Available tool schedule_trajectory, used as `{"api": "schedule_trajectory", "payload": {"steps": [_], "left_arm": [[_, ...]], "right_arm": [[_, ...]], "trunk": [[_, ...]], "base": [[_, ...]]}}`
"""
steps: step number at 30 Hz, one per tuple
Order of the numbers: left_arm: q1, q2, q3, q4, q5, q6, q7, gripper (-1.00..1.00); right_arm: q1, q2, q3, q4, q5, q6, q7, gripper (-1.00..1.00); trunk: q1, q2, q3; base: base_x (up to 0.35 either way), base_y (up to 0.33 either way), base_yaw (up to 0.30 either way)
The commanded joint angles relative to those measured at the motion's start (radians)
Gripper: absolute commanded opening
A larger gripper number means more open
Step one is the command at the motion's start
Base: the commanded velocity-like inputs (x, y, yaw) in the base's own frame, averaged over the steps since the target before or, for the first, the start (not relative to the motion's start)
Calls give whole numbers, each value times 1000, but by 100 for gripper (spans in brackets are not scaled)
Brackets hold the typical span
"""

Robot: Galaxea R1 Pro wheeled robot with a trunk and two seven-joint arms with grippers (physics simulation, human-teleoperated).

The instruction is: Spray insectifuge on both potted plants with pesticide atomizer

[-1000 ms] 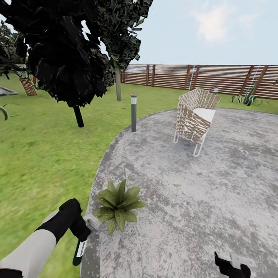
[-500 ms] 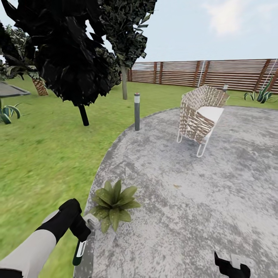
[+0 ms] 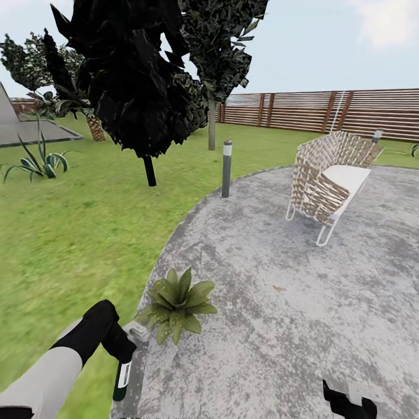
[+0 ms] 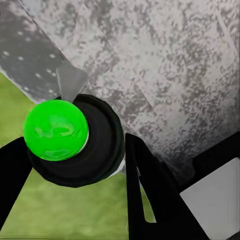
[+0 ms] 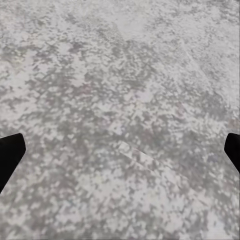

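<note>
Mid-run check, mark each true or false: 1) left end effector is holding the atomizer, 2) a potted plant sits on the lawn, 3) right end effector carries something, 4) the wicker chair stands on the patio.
1) True: the left end effector is shut on the pesticide atomizer.
2) False: the potted plant sits on the paved patio, near its edge.
3) False: the right end effector is open over bare paving.
4) True: the wicker chair stands on the patio.
</note>
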Motion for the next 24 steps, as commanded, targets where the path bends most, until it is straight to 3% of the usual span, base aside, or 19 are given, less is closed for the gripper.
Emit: {"api": "schedule_trajectory", "payload": {"steps": [1, 6, 24], "left_arm": [[-1, 1, -5, -1, -6, 6, -8, -100], [-2, 1, -3, 0, -13, 5, -8, -100], [-2, 1, -3, -1, -20, 5, -4, -100]], "right_arm": [[-1, 0, -8, 0, 2, -4, 8, 100], [-1, 0, -9, -1, 2, -4, 8, 100], [-1, -3, -10, -2, 2, -5, 8, 100]], "trunk": [[0, 0, -1], [0, 0, -1], [0, 0, -1]], "base": [[71, -79, 276], [135, -211, 223], [41, -267, 5]]}}
